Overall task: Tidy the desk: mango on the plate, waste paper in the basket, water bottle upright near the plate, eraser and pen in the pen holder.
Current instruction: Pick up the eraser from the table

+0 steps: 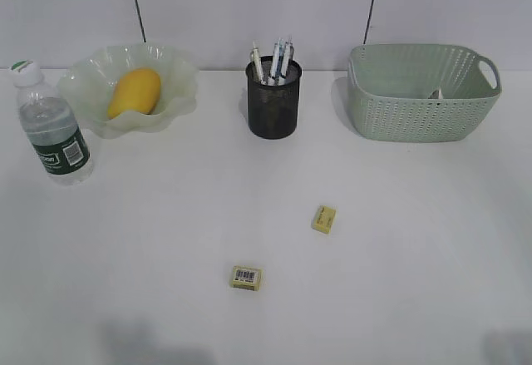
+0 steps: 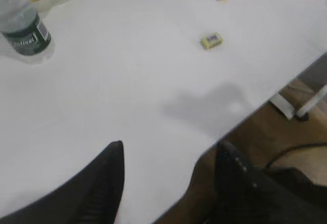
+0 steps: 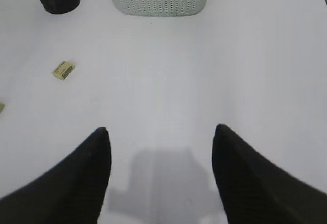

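We count two small yellow erasers (image 1: pixel 324 219) (image 1: pixel 246 278) at lower centre, one yellow-orange mango (image 1: pixel 134 91) in the ruffled green glass plate (image 1: pixel 170 67) upper left, and both black grippers (image 2: pixel 168 183) (image 3: pixel 161 170) spread apart, empty.

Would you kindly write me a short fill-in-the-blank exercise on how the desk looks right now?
1. The mango lies on the ruffled green ____.
2. The water bottle stands ____ beside that dish.
3. ____ yellow erasers lie loose on the desk.
4. The pens stand in the black mesh ____.

Missing words: plate; upright; Two; pen holder.
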Robot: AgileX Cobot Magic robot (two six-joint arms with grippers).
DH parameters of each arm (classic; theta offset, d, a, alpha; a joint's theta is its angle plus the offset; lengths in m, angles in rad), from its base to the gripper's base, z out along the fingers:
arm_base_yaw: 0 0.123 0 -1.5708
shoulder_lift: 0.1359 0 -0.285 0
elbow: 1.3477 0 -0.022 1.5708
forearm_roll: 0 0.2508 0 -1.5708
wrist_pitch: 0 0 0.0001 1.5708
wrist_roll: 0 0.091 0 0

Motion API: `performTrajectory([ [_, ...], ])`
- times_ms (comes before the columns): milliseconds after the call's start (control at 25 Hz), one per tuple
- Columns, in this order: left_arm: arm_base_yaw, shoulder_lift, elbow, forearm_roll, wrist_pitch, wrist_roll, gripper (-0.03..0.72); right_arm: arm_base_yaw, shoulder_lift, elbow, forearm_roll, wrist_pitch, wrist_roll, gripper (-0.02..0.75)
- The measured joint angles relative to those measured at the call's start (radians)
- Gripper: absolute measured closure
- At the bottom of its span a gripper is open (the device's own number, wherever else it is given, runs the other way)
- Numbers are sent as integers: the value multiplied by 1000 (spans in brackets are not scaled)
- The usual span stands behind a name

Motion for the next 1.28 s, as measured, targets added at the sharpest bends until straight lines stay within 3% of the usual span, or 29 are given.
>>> performTrajectory([
  [240,0,0,47,0,-123,0,260,0,0,0,0,0,0,240],
  [840,18,1,49,0,-132,0,263,0,0,0,0,0,0,240],
  [1000,134,-14,49,0,-133,0,263,0,0,0,0,0,0,240],
  [1280,412,-30,50,0,-134,0,263,0,0,0,0,0,0,239],
])
